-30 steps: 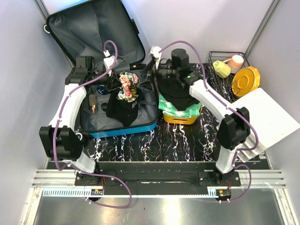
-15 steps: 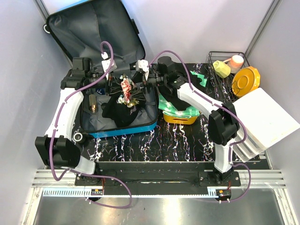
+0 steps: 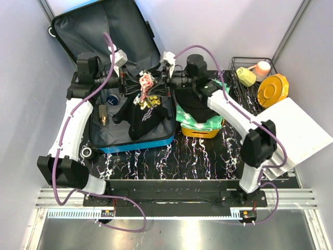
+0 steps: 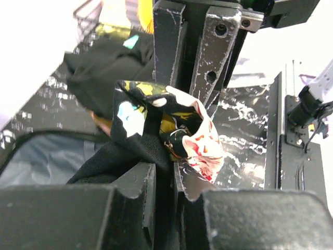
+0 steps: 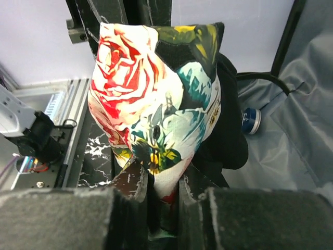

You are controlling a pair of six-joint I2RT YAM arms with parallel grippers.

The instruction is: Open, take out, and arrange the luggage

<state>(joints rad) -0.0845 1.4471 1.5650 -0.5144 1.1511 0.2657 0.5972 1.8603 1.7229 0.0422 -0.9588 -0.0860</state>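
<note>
Luggage (image 3: 132, 144), a big blue hard suitcase, lay open. Left pincer (image 3: 125, 83) and right pincer (image 3: 165, 83) squeezed one flowery black cloth (image 3: 145, 89) above it, not yet put away.

Luggage (image 3: 88, 31) with glossy blue shell and matt grey fabric lining; smooth floral cloth (image 5: 156, 104); glossy marbled tabletop (image 3: 197, 156).

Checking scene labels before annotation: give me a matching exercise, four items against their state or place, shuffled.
Things:
1. flowered cloth
2. suitcase
3. yellow basket
4. wire rack

States or places:
A. at the back right
B. open, lid leaning back
C. pinched by the left end effector and the right end effector
D. piled with folded clothes

Pairs: 1-C; 2-B; 3-D; 4-A
</note>
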